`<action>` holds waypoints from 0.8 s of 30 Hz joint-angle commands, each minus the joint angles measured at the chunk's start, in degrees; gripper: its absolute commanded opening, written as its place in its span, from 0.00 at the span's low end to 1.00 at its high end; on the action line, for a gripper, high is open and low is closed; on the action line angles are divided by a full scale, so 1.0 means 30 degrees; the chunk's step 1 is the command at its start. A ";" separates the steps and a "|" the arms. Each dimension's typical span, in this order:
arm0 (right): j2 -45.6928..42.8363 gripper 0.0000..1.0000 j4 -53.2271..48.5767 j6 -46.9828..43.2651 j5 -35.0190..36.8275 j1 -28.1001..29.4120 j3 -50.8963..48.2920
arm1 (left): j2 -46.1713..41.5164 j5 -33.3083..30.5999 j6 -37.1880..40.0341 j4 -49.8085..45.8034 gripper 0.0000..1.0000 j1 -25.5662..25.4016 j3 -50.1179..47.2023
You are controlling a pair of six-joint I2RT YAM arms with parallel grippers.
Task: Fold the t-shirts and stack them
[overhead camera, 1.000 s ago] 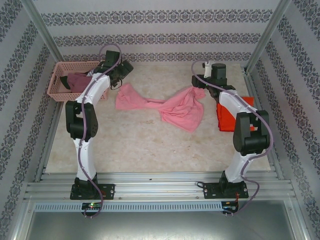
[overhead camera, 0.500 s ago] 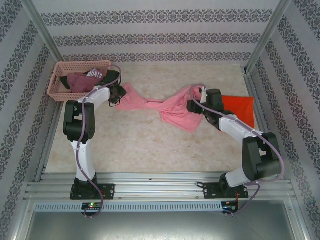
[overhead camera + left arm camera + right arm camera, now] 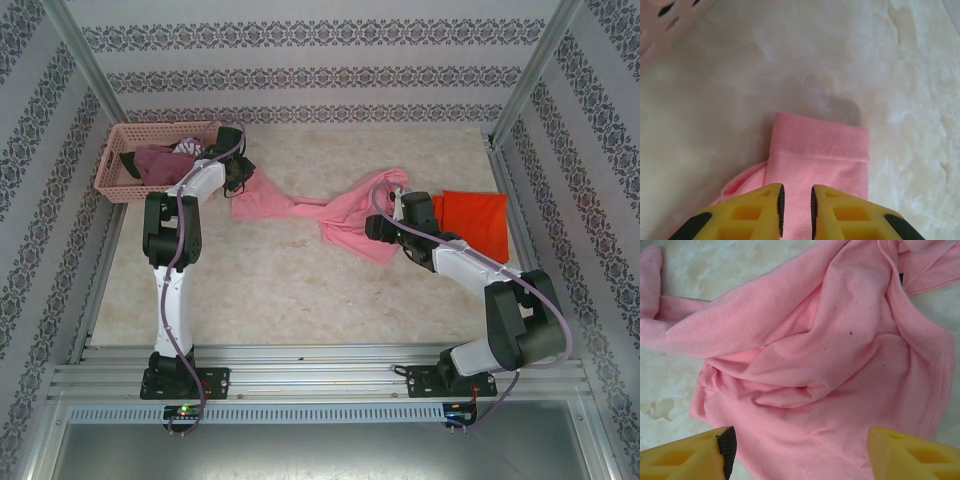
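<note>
I'm looking at the pink tee [image 3: 340, 215] lying crumpled and twisted across the middle of the table [image 3: 300, 290], its body bunched into soft folds and one hemmed sleeve lying flat towards the basket [image 3: 110, 165]. The orange tee [image 3: 475, 222] is lying flat at the right, beside the pink one. The left gripper [image 3: 796, 192] is hanging just over that sleeve [image 3: 817, 150], jaws drawn narrow with nothing between them. The right gripper [image 3: 800, 439] is hanging just over the bunched body [image 3: 830, 355], jaws standing wide and gripping nothing.
</note>
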 commanded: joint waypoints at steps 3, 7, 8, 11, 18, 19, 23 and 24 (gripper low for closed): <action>-0.0165 0.70 -0.0036 0.0226 0.0300 0.0084 0.0425 | 0.0365 0.0604 -0.1114 -0.0455 0.28 0.0185 -0.0010; -0.0151 0.70 0.0037 0.0322 0.0207 0.0053 0.0343 | 0.0770 0.1085 -0.1456 -0.0356 0.25 0.0185 0.0132; -0.0187 0.70 0.0039 0.0322 0.0232 0.0054 0.0309 | 0.0837 0.1162 -0.1472 -0.0333 0.24 0.0200 0.0149; -0.0251 0.70 -0.0034 0.0267 0.0299 0.0055 0.0248 | 0.0915 0.1320 -0.1708 -0.0376 0.24 0.0196 0.0163; -0.0099 0.70 0.0054 0.0435 0.0094 0.0083 0.0218 | 0.1071 0.1368 -0.1710 -0.0560 0.32 0.0214 0.0218; -0.0086 0.70 0.0054 0.0439 0.0097 0.0092 0.0219 | 0.1121 0.1437 -0.1774 -0.0579 0.32 0.0215 0.0222; -0.0044 0.70 0.0039 0.0466 0.0094 0.0098 0.0241 | 0.1279 0.1591 -0.1842 -0.0408 0.28 0.0215 0.0291; -0.0059 0.70 0.0025 0.0468 0.0094 0.0099 0.0248 | 0.1426 0.1650 -0.1842 -0.0432 0.24 0.0243 0.0416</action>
